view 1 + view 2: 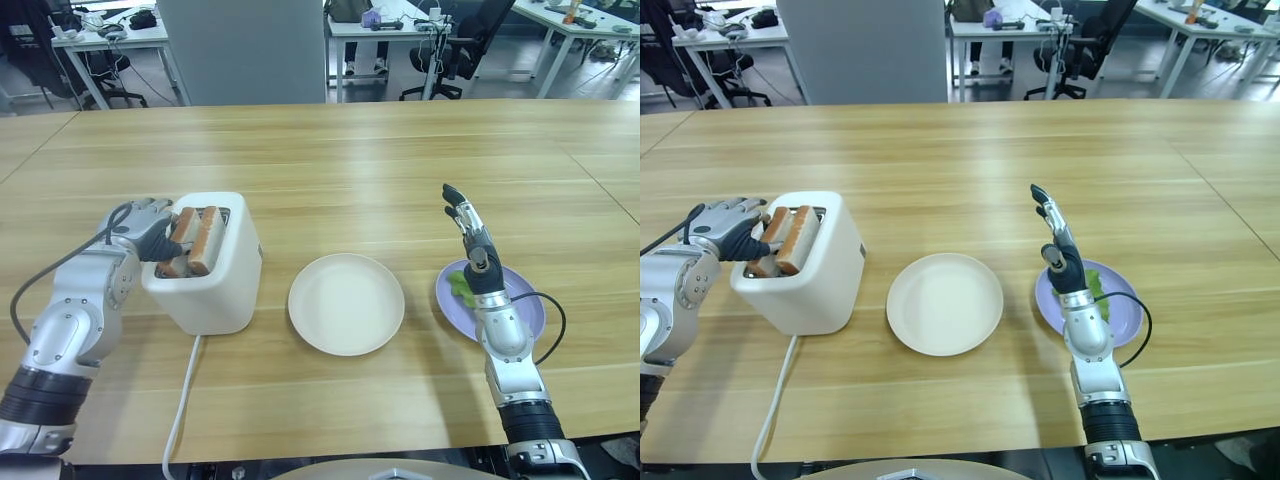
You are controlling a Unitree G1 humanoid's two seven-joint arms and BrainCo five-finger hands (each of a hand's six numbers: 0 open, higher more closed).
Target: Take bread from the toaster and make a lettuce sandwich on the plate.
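A white toaster (208, 276) stands left of centre with two bread slices (196, 240) sticking up from its slots. My left hand (148, 228) is at the toaster's left top edge, its fingers curled around the nearer-left slice. An empty cream plate (346, 302) lies in the middle of the table. To its right a purple plate (524, 303) holds a green lettuce leaf (459, 283). My right hand (470, 232) is raised above the purple plate's left side, fingers stretched out and holding nothing.
The toaster's white cord (182, 410) trails down to the table's front edge. The wooden table extends far back; office desks, chairs and a grey partition (242, 50) stand beyond it.
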